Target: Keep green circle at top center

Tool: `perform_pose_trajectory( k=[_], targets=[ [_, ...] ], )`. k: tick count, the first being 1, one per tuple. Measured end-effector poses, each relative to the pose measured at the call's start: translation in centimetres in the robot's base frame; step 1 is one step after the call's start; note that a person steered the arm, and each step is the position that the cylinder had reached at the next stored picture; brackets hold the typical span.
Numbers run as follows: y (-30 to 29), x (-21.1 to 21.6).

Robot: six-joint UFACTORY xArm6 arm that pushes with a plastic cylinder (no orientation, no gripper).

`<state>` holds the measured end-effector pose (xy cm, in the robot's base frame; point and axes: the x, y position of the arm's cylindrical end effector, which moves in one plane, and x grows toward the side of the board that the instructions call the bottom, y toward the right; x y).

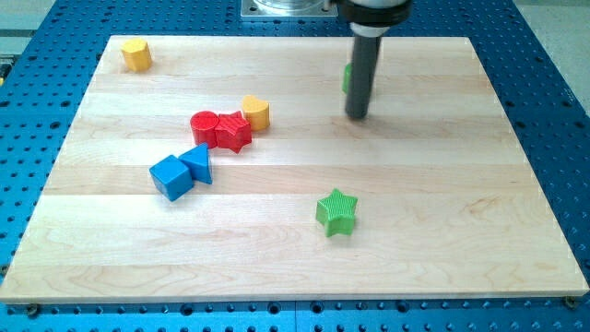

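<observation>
Green circle (347,77) shows only as a sliver at the bench's (442,231) top centre, touching or just behind the rod on the view's left, above my tip (357,116), which has no jaws to open or clench.
</observation>
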<state>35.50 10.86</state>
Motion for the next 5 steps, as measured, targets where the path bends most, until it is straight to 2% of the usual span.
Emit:
perform_pose_trajectory(
  k=[1,2,3,4,5],
  targets=[
    [2.4,-3.8],
    [-5.6,-5.1],
    [-9.7,-6.5],
    [-11.8,-8.8],
    [-11.9,-6.7]
  ],
)
